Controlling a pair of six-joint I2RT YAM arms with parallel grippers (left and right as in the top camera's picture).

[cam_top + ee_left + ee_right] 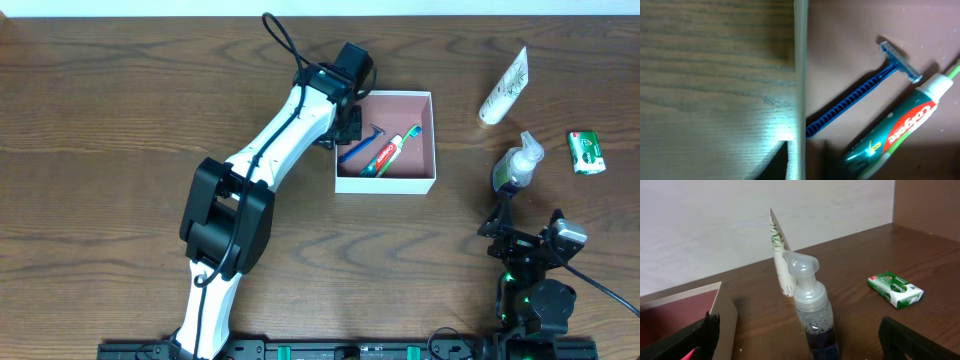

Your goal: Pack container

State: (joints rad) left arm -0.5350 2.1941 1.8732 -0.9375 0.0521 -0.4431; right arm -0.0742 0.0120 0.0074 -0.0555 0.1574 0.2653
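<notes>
Pink-lined square white cardboard container [385,184] could be dragged if its wall is snagged by the left gripper [346,127] (opening indiscernible; right gripper [797,340] spread wide, empty).

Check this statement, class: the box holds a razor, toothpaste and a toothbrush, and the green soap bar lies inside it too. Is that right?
No. The overhead view shows the green soap bar on the table, right of the box, not inside it. The razor, toothpaste and toothbrush are inside.
</notes>
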